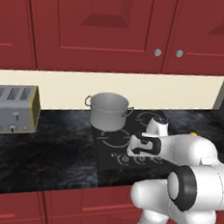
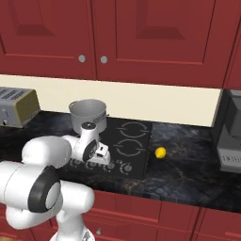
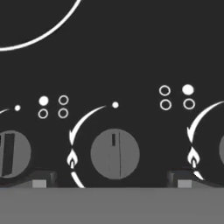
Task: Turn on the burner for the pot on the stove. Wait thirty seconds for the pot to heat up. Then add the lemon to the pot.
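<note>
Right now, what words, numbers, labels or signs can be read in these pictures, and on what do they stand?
No words, brands or numbers anywhere.
Flame sign with a curved arrow: printed on the stove beside the middle knob.
Four small circles, one filled: above each knob, marking its burner.
Toaster front: small dials, too small to read any marks.

Boxy silver toaster (image 1: 10,108): left end cut by picture edge. Round grey knob (image 3: 12,154) cut at hand view's left. Small bright yellow lemon (image 1: 193,134) mostly hidden behind white arm.
</note>
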Robot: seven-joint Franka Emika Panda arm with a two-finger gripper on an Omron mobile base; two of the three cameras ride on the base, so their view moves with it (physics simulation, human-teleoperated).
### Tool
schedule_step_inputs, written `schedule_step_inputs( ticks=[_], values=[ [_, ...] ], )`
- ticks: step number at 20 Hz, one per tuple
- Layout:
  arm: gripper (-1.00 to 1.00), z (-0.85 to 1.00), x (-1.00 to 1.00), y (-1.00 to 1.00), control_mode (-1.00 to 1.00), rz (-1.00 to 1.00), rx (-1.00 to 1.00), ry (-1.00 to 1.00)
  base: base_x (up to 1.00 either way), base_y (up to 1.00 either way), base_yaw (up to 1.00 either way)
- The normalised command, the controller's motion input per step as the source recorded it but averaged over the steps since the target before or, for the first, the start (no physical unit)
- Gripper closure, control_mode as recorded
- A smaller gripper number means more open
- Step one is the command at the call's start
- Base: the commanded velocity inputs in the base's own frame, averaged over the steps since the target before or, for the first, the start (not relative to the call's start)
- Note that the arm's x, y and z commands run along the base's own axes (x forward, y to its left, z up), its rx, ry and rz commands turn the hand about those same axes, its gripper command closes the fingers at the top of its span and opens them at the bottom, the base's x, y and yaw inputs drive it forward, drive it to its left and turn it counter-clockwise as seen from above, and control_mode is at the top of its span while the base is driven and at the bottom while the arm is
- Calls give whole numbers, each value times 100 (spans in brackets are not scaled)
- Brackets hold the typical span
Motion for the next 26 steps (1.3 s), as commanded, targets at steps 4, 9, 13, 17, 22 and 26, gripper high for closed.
schedule_step_inputs(
  ticks=[4, 9, 13, 17, 22, 26],
  values=[
    [-100, -19, 14, 0, -100, 0, 0, -9, 0, 0, 0],
    [-100, -24, 9, 0, -100, 0, 0, -3, 0, 0, 0],
    [100, -49, 0, 0, -100, 0, 0, 0, 0, 0, 0],
    [100, -49, 0, 0, -100, 0, 0, 0, 0, 0, 0],
    [100, -59, -4, 0, -100, 0, 0, 0, 0, 0, 0],
    [100, -69, -29, 7, -100, 0, 0, 0, 0, 0, 0]
  ],
)
